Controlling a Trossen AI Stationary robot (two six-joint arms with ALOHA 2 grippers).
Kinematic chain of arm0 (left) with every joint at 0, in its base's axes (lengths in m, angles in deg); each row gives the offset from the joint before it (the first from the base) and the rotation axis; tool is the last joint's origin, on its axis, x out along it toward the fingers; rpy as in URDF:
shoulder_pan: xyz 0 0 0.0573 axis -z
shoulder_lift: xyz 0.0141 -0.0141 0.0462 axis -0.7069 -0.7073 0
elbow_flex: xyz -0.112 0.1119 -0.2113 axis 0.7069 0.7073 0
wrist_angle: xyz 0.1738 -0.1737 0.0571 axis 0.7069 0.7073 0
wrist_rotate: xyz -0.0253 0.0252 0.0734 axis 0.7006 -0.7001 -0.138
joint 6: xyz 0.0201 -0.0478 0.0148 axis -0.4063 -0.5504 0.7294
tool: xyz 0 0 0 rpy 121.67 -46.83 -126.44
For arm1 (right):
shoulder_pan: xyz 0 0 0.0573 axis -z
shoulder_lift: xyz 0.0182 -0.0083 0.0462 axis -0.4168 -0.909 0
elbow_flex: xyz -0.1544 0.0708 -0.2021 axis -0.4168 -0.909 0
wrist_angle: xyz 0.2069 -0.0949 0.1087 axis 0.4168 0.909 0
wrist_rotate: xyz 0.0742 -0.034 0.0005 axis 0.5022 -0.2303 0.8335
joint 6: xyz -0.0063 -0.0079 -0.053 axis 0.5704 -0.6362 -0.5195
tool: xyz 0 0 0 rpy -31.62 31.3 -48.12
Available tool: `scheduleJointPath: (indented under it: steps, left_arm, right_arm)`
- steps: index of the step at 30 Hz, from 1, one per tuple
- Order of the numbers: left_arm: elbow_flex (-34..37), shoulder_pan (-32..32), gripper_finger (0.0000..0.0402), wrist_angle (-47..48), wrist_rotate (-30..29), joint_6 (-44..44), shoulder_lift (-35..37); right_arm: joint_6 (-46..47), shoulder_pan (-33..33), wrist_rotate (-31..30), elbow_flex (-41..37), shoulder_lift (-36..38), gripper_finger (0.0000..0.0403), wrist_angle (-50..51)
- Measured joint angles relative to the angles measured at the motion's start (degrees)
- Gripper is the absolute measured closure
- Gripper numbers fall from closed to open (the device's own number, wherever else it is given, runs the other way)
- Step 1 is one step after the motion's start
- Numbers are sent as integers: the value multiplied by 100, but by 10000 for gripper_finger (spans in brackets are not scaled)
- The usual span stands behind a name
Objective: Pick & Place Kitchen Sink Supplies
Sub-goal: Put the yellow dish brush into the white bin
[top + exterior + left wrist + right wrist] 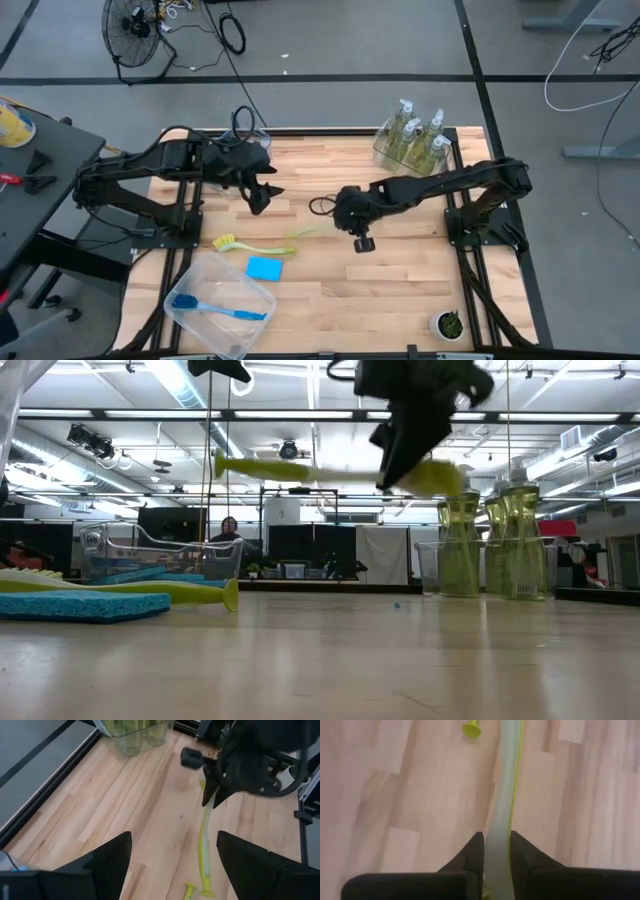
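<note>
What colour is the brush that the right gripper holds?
Yellow-green: the brush in the right gripper, best seen in the right wrist view.

No readable text, label, brand, number or sign in any view. The soap bottles (418, 135) in their clear bin carry no legible print. The yellow can (14, 125) on the side bench shows only a blurred dark patch, too small to read. Room beyond the tabletop (330, 650): screens and fixtures, no lettering that can be made out.
</note>
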Motion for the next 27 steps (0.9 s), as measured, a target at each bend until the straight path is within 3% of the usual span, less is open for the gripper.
scheduleJointPath:
  steps: [12, 16, 27]
  left_arm:
    - [2, 0, 104, 2, -111, 11, 15]
    - [2, 2, 104, -12, -232, 179, 15]
    - [2, 9, 104, -535, -728, 1648, -44]
  right_arm:
    - [1117, 270, 60, 1494, 0, 351, 1966]
    - [1411, 441, 446, 1835, 0, 351, 2516]
    - [2156, 914, 1538, 2108, 0, 351, 2206]
